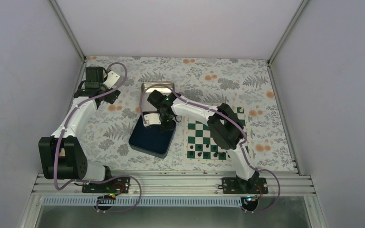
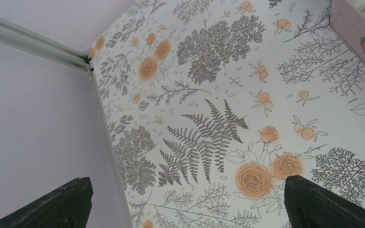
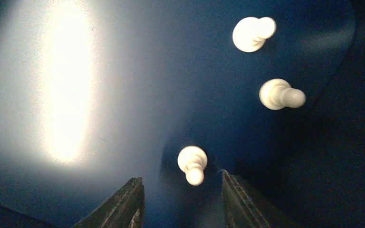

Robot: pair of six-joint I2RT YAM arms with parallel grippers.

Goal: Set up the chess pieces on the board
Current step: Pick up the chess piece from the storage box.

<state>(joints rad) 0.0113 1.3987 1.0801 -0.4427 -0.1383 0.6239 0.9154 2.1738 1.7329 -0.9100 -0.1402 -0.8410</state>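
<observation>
Right gripper (image 3: pixel 181 189): down low over the dark blue tray (image 1: pixel 146 140), fingers parted, nothing between them gripped.
Nearest pawn (image 3: pixel 192 164): white, standing upright on the tray floor, right off the fingertips, head pointing up. Not touched on either side, as far as the wrist view shows.
Second pawn (image 3: pixel 281 94): also standing upright in the tray, further in from the gripper and off towards one side.
Third pawn (image 3: pixel 253 34): standing upright too, deepest into the tray, close to the wall's curve.
Board (image 1: pixel 200 133): green and white, flat on the floral cloth (image 1: pixel 123 137), just beside the tray on the right arm's side. Small dark figures (image 1: pixel 198 151) sit on its near rows; no white piece can be made out on it from above.
Metal tin (image 1: pixel 158 86): touching or just behind the tray's far edge.
Left gripper (image 2: pixel 188 190): well away from the tray, out by the far left corner of the cloth, fingers spread wide, carrying nothing.
</observation>
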